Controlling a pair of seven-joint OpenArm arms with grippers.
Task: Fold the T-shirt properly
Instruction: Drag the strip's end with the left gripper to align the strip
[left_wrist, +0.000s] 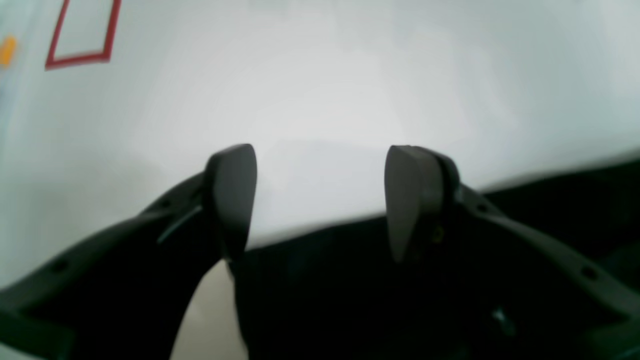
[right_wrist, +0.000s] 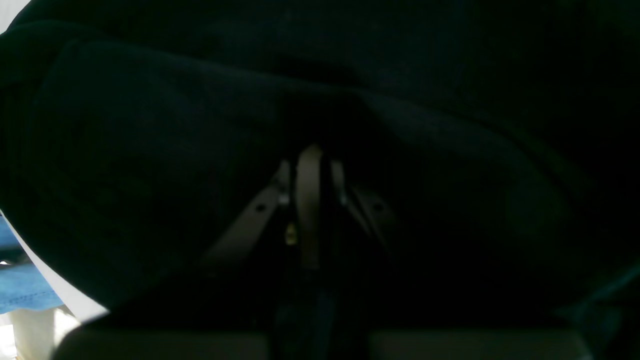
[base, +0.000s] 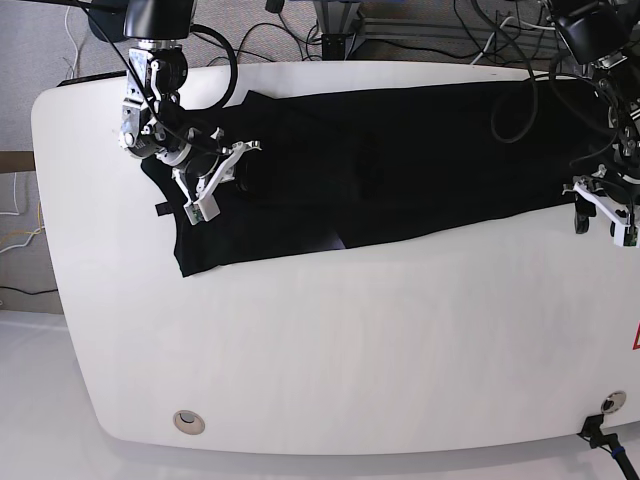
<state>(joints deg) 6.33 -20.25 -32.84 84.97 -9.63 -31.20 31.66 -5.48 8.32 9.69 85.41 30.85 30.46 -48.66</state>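
The black T-shirt (base: 400, 170) lies spread plain side up across the far part of the white table (base: 350, 340); no print shows. My right gripper (base: 243, 172) is above the shirt's left part. In the right wrist view its fingers (right_wrist: 310, 200) are pressed together, with dark folds of the T-shirt (right_wrist: 150, 125) all around them. My left gripper (base: 600, 226) is at the shirt's right end, near the table's right edge. In the left wrist view it (left_wrist: 320, 200) is open and empty over the bare table, just past the edge of the black cloth (left_wrist: 350, 290).
A red tape rectangle (left_wrist: 82, 32) and an orange mark (left_wrist: 7, 50) lie on the table beyond the left gripper. A round grommet (base: 187, 421) sits near the front left corner. Cables (base: 500, 40) hang behind the table's far edge.
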